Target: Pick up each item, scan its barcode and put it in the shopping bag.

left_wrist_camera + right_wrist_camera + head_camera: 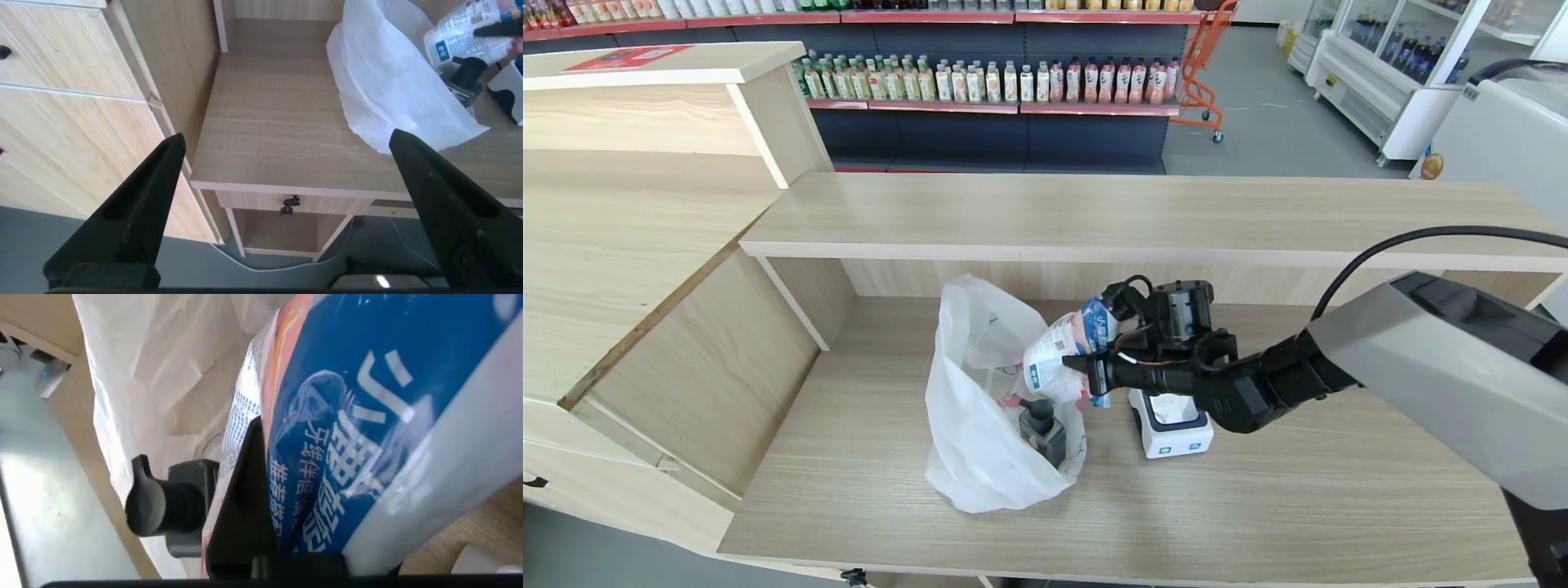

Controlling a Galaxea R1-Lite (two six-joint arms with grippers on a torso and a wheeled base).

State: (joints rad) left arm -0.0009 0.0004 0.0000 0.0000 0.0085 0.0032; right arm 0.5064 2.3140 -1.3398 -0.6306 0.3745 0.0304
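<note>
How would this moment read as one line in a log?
right tool: shut on packet | packet: over bag mouth, beside scanner | left tool: open

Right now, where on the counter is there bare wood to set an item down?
The counter is bare between the shopping bag and the left side panel, along the front edge, and right of the scanner. It is crowded between bag and scanner, where the right gripper holds the package at the bag's mouth.

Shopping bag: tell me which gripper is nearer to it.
Right. The right gripper holds a packet at the mouth of the shopping bag; the left gripper hangs open off the counter, well away.
</note>
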